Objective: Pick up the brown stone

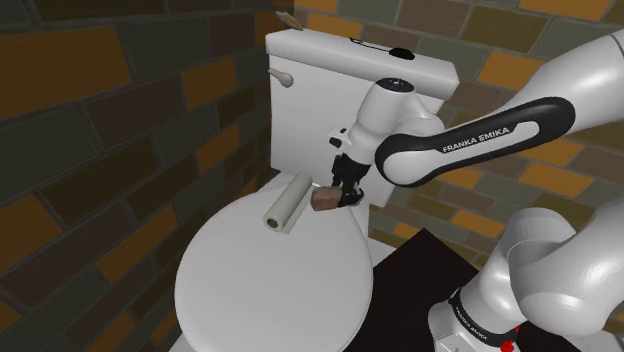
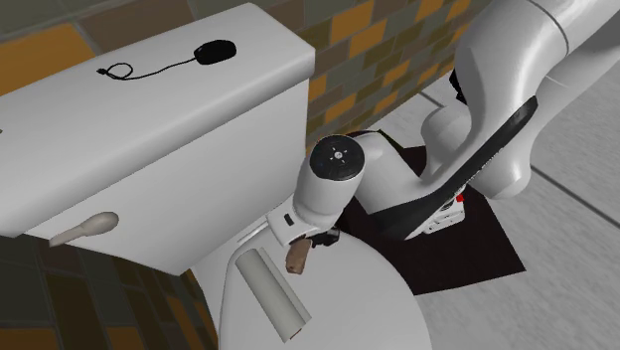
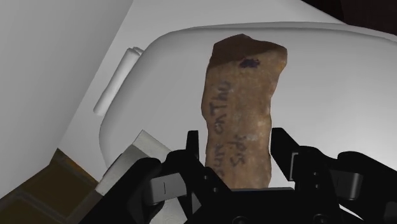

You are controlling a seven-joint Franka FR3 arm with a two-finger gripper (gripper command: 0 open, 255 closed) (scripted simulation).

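The brown stone [image 1: 325, 201] [image 2: 297, 259] is a long, flat piece with dark writing on its face [image 3: 245, 95]. My black gripper [image 1: 341, 192] [image 2: 312, 243] [image 3: 236, 141] is shut on it, one finger on each narrow side of its lower end. The stone hangs at the back of the white toilet lid [image 1: 270, 285] [image 2: 373, 298] [image 3: 337, 76], close in front of the tank. Whether it still touches the lid I cannot tell.
A pale paper roll [image 1: 286, 202] [image 2: 270, 290] [image 3: 116, 79] lies on the lid just beside the stone. The white tank [image 1: 330, 95] [image 2: 149, 129] carries a black corded object [image 2: 212, 49] and a flush handle [image 2: 84, 229]. Brick walls close in behind.
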